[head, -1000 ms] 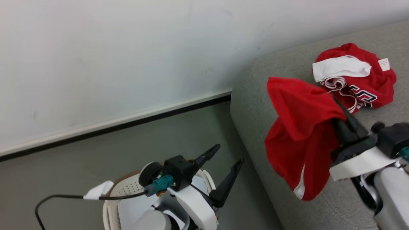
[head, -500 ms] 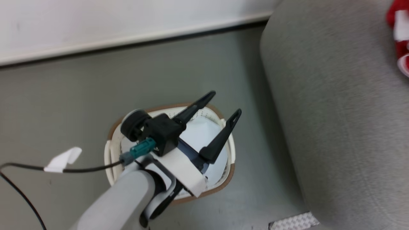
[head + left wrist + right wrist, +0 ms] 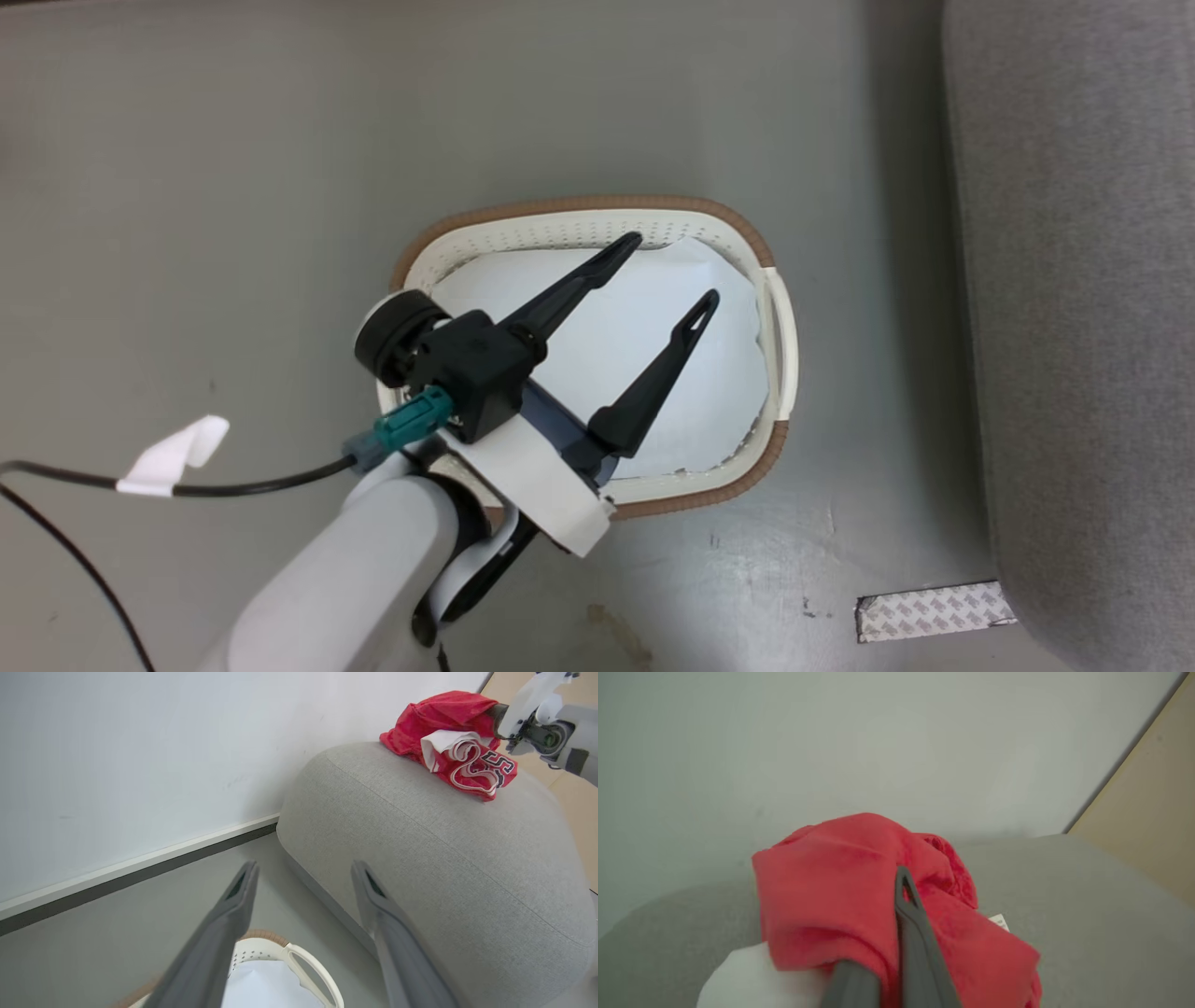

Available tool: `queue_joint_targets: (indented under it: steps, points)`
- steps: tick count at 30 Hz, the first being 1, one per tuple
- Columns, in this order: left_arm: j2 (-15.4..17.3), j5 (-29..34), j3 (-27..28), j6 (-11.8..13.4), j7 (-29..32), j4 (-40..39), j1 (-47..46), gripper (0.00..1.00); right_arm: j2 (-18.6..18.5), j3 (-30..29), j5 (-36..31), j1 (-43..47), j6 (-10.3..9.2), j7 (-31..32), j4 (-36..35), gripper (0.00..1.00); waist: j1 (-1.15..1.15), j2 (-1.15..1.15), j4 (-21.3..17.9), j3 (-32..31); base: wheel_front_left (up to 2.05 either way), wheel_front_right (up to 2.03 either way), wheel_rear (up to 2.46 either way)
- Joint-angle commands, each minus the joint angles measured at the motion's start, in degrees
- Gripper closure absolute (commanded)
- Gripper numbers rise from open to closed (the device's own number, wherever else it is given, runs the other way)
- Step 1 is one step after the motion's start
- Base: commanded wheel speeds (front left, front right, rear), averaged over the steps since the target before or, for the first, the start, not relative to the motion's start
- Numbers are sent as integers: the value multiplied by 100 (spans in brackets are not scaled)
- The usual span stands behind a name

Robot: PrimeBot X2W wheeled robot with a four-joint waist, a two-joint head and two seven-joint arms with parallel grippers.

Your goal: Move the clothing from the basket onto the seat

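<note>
The basket [image 3: 579,203], cream with a brown rim, stands on the floor left of the grey seat [image 3: 1074,280]. A flat white sheet [image 3: 607,364] covers its bottom. My left gripper [image 3: 670,269] hangs open and bare over the basket. In the left wrist view the clothing lies on top of the seat [image 3: 420,858]: a red jersey with dark lettering [image 3: 481,767] and a white piece [image 3: 439,742]. My right gripper [image 3: 497,714] is shut on another red garment [image 3: 444,709] right over that pile. The right wrist view shows its fingers [image 3: 906,905] buried in the red cloth [image 3: 831,896].
A patterned tape patch [image 3: 934,611] sticks to the floor near the seat's lower corner. A black cable with a white tag [image 3: 173,453] trails off my left arm. A white wall with a dark skirting [image 3: 140,868] runs behind the seat.
The head camera has tilted down from the seat to the basket, so the right gripper and its red garment have left that view. The left gripper stays open over the basket.
</note>
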Motion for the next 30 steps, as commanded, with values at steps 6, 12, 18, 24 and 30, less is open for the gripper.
queue_joint_targets:
  steps: [6, 12, 18, 24, 30]
  points:
    - [136, -80, 98, 87, -132, 179, 226, 0, 539, -155, -490, 392, -17, -431, 584, 64, -2, 0, -86, -220, 0, 0, 0]
    - [189, -181, 240, 224, -291, 399, 426, 0, 747, 207, -626, 758, -17, -912, 584, 0, -2, 0, -245, -738, 0, 0, 0]
    - [218, -385, 463, 434, -610, 779, 831, 0, 873, 771, -449, 1446, -17, -1210, 194, 0, -2, 0, -311, -1483, 0, 0, 0]
    - [166, -677, 725, 642, -913, 1126, 1361, 0, 1086, 1131, -17, 2415, -17, -1311, -522, 0, -2, 0, -193, -2150, 0, 0, 0]
    - [240, -854, 1048, 906, -1201, 1482, 1987, 0, 1507, 1416, 224, 3619, -17, -1322, -1617, 0, -2, 0, 14, -2771, 0, 0, 0]
